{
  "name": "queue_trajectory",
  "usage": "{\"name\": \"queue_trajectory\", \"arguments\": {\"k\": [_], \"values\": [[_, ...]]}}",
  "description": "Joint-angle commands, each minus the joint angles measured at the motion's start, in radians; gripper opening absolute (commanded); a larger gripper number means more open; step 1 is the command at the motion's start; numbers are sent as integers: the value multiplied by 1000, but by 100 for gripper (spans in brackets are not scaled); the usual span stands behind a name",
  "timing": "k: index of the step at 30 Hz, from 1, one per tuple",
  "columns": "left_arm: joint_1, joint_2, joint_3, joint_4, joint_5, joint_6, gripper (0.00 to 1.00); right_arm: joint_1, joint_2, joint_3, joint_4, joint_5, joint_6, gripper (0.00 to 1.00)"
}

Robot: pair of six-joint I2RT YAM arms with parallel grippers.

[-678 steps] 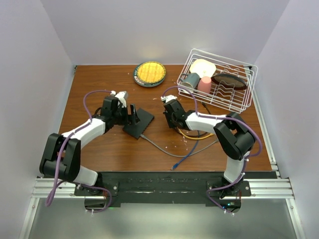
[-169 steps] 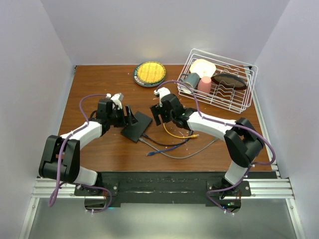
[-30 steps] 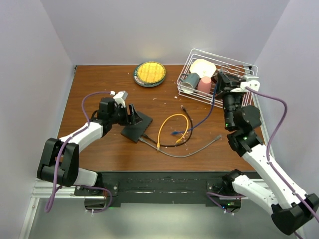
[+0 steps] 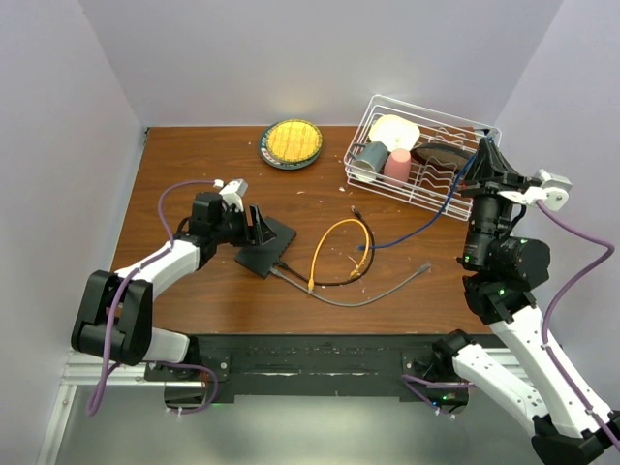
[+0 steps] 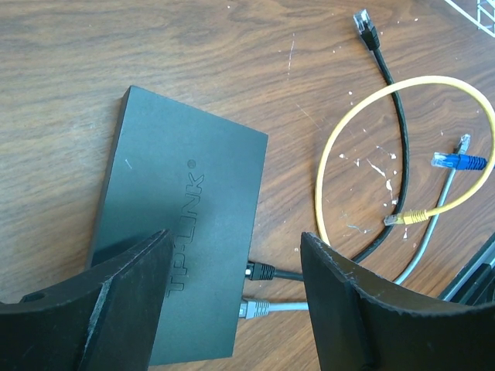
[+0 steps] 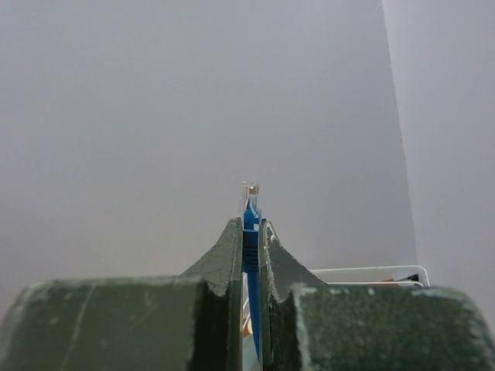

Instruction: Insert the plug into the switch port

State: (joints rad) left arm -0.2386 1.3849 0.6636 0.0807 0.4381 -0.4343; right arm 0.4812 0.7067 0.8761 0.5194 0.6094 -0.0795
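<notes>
My right tool [image 6: 249, 226] pinches the blue plug [image 6: 249, 193] just behind its tip. I'd judge it light and brittle. My left tool [image 5: 236, 241] gapes over the switch [image 5: 178, 209], and I can't tell if they touch.

I'm working in a lab test booth.
Blank walls [image 4: 320, 58] box the wooden desk [image 4: 184, 155]; an aluminium rail [image 4: 528, 366] fronts it.

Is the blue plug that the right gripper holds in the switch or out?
Out. The right gripper pinches the blue plug up in the air, far across from the switch.
</notes>
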Motion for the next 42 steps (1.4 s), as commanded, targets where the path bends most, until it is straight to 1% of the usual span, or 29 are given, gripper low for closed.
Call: {"name": "queue_trajectory", "arguments": {"k": [1, 4, 5, 6, 8, 10, 14, 18, 21, 22, 25, 26, 28, 29, 31, 33, 36, 38, 40, 41, 42], "values": [[-7, -27, -7, 27, -1, 5, 71, -1, 16, 63, 31, 22, -11, 0], [-7, -23, -5, 30, -1, 6, 72, -1, 86, 124, -74, 52, 0, 0], [-7, -21, -5, 31, 4, 5, 72, -3, 133, 138, -103, 56, 15, 0], [-7, -18, -5, 33, 5, 5, 72, -1, 152, 156, -164, 65, 26, 0], [-7, -20, -9, 36, 8, 0, 72, -1, 198, 156, -235, 107, 72, 0], [-7, -27, -10, 34, 8, 2, 72, -3, 215, 132, -275, 121, 166, 0], [-7, -52, -25, 69, 45, 6, 72, -1, 221, 45, -363, 104, 279, 0], [-11, -69, -32, 94, 85, 9, 72, -3, 223, -47, -421, 69, 322, 0], [-14, -73, -36, 120, 105, 11, 72, -3, 267, -61, -458, 0, 328, 0], [-18, -73, -36, 131, 122, 8, 72, -1, 281, -58, -469, -79, 320, 0], [-27, -83, -38, 168, 152, -1, 72, -1, 345, -49, -481, -241, 265, 0], [-27, -92, -38, 185, 157, -4, 72, -1, 365, -42, -489, -328, 250, 0], [-28, -102, -38, 201, 171, -12, 71, 0, 399, -26, -486, -403, 210, 0], [-30, -116, -38, 214, 175, -12, 72, 0, 405, -23, -477, -477, 198, 0], [-28, -129, -38, 221, 185, -17, 72, -1, 405, -12, -469, -526, 172, 0], [-28, -150, -35, 225, 186, -14, 72, -1, 373, -17, -438, -583, 153, 0], [-28, -172, -36, 229, 175, -14, 72, -1, 309, -28, -392, -606, 126, 0], [-28, -181, -35, 231, 177, -14, 72, -1, 272, -32, -352, -658, 106, 0], [-28, -193, -38, 255, 183, -24, 71, 0, 289, -13, -352, -770, 103, 0], [-28, -198, -39, 267, 189, -29, 72, 0, 336, 30, -383, -816, 100, 0], [-28, -201, -39, 281, 197, -41, 72, -1, 373, 53, -406, -924, 95, 0]]}}
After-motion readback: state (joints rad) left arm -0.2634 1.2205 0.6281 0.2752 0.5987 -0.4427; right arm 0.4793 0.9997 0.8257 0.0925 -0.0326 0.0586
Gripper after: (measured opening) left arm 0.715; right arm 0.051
